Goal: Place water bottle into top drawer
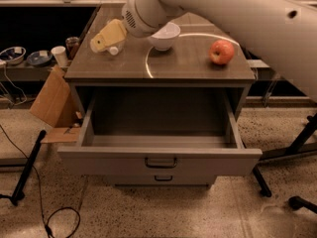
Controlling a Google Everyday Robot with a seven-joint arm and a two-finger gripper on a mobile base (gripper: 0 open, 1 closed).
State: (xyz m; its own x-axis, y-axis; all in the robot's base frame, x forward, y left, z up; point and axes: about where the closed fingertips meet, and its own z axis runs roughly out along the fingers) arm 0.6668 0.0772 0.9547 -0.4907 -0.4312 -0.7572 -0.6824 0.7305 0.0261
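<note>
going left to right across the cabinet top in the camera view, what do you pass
gripper, over the left end → white bowl → apple. The water bottle lies under the gripper with only its white cap showing, so it's left out of the order.

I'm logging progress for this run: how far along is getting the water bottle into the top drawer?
Done: the top drawer is pulled open, nothing visible inside. In hand: the tool is at the water bottle on the cabinet top, only its white cap end showing below the tool; a grasp cannot be confirmed. Left: carry the bottle forward and set it in the drawer.
</note>
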